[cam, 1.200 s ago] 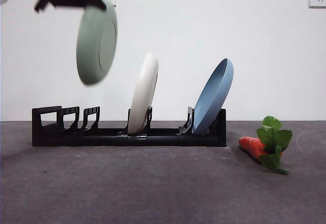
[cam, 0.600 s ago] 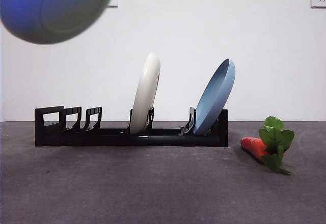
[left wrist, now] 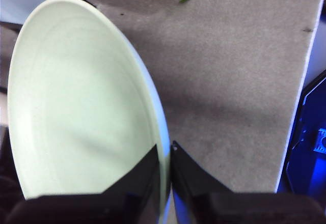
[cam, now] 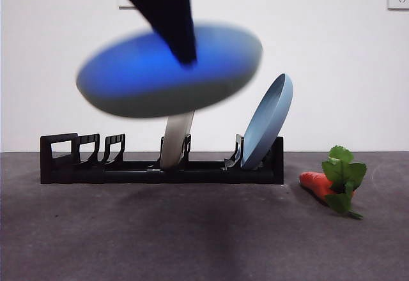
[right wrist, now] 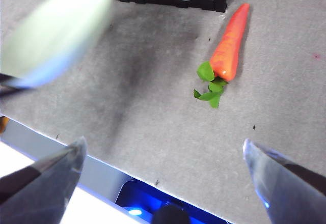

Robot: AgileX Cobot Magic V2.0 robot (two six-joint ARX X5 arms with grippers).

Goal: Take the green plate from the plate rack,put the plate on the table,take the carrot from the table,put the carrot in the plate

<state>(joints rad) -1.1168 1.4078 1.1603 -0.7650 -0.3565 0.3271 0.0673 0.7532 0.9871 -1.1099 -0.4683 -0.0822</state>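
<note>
One green plate (cam: 169, 76) hangs in the air in front of the plate rack (cam: 160, 159), tipped nearly flat and blurred, its underside showing bluish in the front view. The left gripper (left wrist: 165, 155) pinches its rim, one black jaw on each face of the plate, the dark arm coming down from above onto the plate's upper edge. From the left wrist the plate's pale inner face (left wrist: 81, 107) fills much of the picture, with the table (left wrist: 239, 81) below it. The rack stands on the table behind the plate, loop handle at its left end in the front view; a cream-white plate (cam: 176, 142) stands in a middle slot, mostly hidden by the held plate, and a blue plate (cam: 267, 122) leans in a slot at the right end. The carrot (cam: 317, 184) lies on the table just to the right of the rack in the front view, green leaves (cam: 344, 177) at its thick end, apart from everything else. The right gripper (right wrist: 163, 163) hovers above the table edge with its jaws spread wide and nothing between them; the carrot (right wrist: 230, 46) lies on the table beyond it, and the held plate shows as a pale blur at one side.
</note>
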